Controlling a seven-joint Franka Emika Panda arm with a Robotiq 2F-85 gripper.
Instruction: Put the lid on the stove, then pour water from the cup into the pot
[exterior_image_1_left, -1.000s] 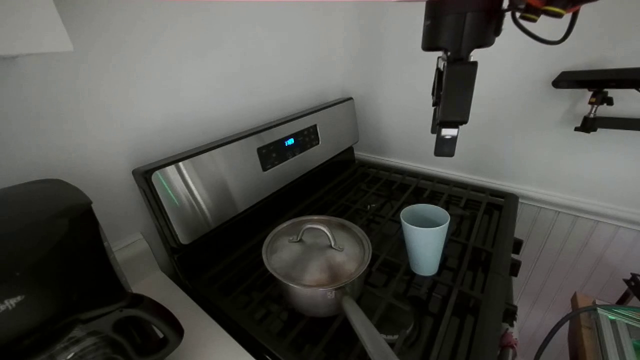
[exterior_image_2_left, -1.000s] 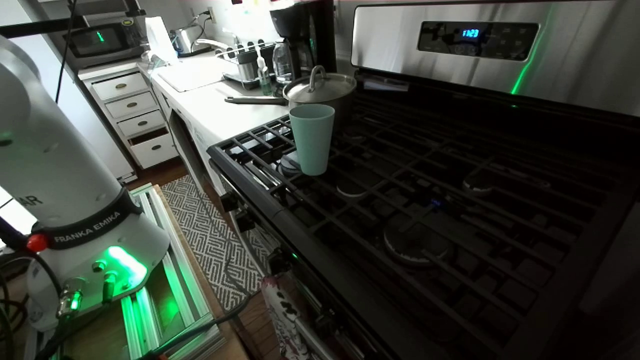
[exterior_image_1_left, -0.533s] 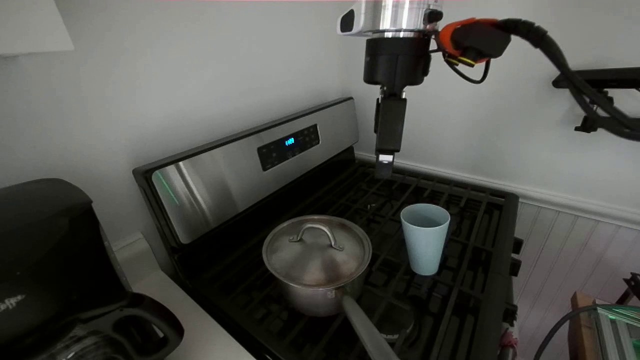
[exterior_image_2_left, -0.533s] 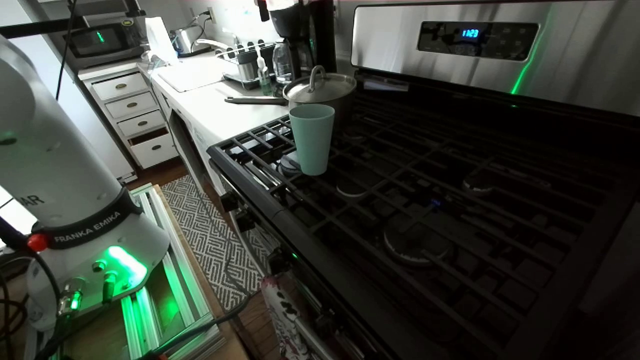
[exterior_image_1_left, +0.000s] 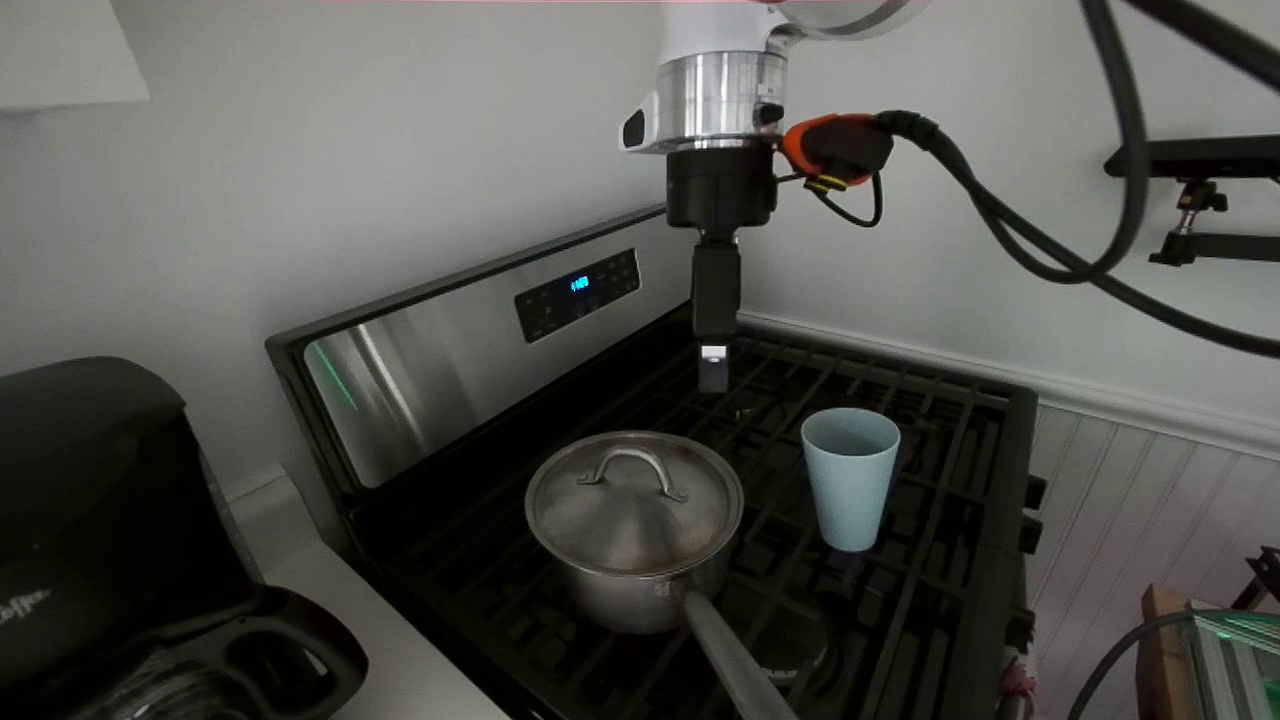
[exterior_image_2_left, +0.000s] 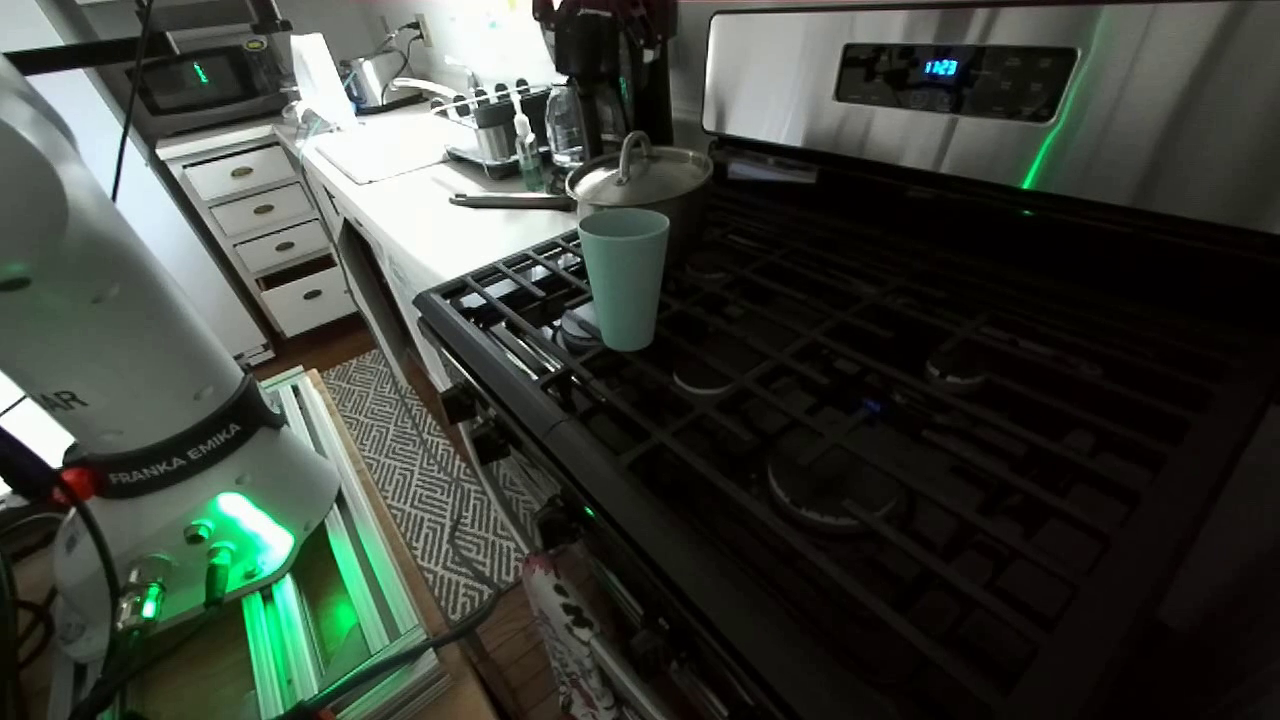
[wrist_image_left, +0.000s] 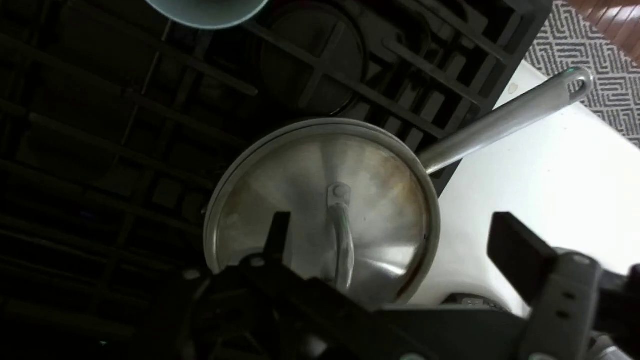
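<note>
Two fingers (wrist_image_left: 517, 252) of the tool (exterior_image_1_left: 713, 372) are spread wide apart, gripping nothing; in an exterior view they point straight down above the stove (exterior_image_1_left: 1003, 500), clear of the things on it.

The lid (exterior_image_1_left: 635, 520), a shallow metal dome with an arched loop (wrist_image_left: 346, 245) on top, sits on the pot (exterior_image_1_left: 640, 605) and covers its mouth. In the wrist view that loop shows between the fingers, lower down. The pot stands upright on the black grates (wrist_image_left: 385, 100), near the edge that adjoins the white tabletop (wrist_image_left: 525, 170). From its side runs a long straight handle (wrist_image_left: 505, 125), whose far end shows against the patterned rug (wrist_image_left: 612, 100) in the wrist view.

The cup (exterior_image_1_left: 850, 490), pale blue and plain, also stands upright on the grates, near the pot but apart from it; what it holds cannot be made out. In an exterior view the cup (exterior_image_2_left: 625, 285) hides part of the pot.

On the stove's steel back panel (exterior_image_1_left: 450, 365) a small display (exterior_image_1_left: 578, 285) glows blue. Just beside the stove, a black coffee maker (exterior_image_1_left: 100, 500) stands on the tabletop. In an exterior view, the robot's base (exterior_image_2_left: 165, 520) shines with green light, and a printed cloth (exterior_image_2_left: 570, 630) hangs at the front of the stove.
</note>
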